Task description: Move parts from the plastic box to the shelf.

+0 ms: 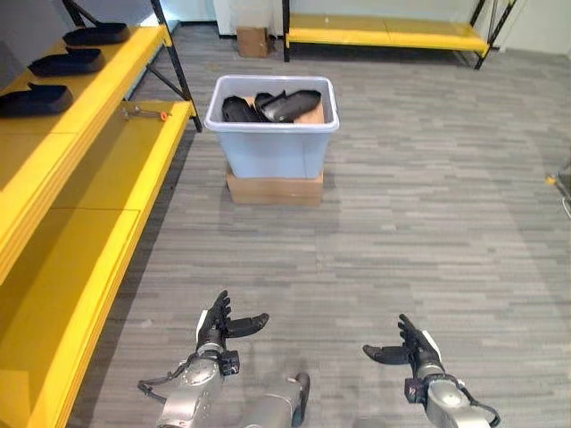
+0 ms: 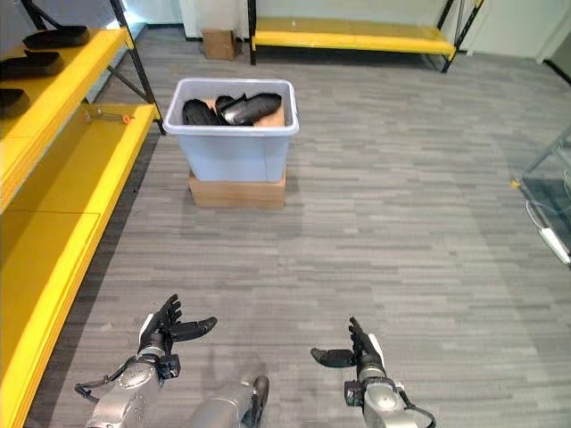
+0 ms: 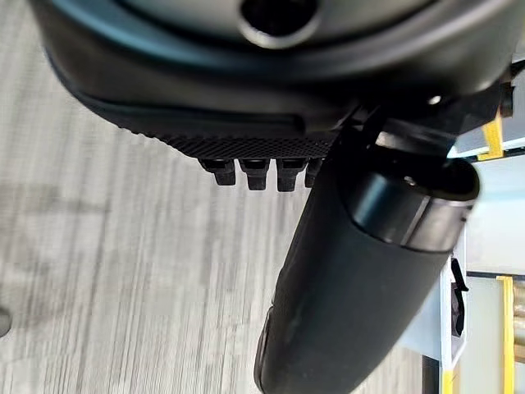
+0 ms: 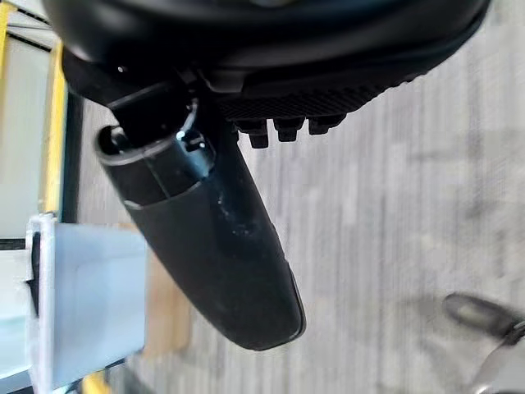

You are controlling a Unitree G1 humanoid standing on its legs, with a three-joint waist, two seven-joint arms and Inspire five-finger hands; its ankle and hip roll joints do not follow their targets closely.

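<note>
A pale blue plastic box (image 1: 272, 143) stands on a flat cardboard box (image 1: 274, 188) on the floor ahead, and several black parts (image 1: 285, 104) lie piled inside it. On the yellow shelf (image 1: 85, 134) at the left, three black parts (image 1: 34, 98) rest in a row on the upper level. My left hand (image 1: 217, 330) hovers high over the floor near me, fingers straight, thumb out, holding nothing. My right hand (image 1: 412, 349) is beside it to the right, also open and empty. Both hands are far short of the box.
A small tool with an orange tip (image 1: 143, 112) lies on the shelf's lower level near its far end. Another yellow rack (image 1: 388, 34) runs along the back wall, with a small cardboard box (image 1: 252, 40) beside it. Grey plank floor (image 1: 401, 223) lies between me and the box.
</note>
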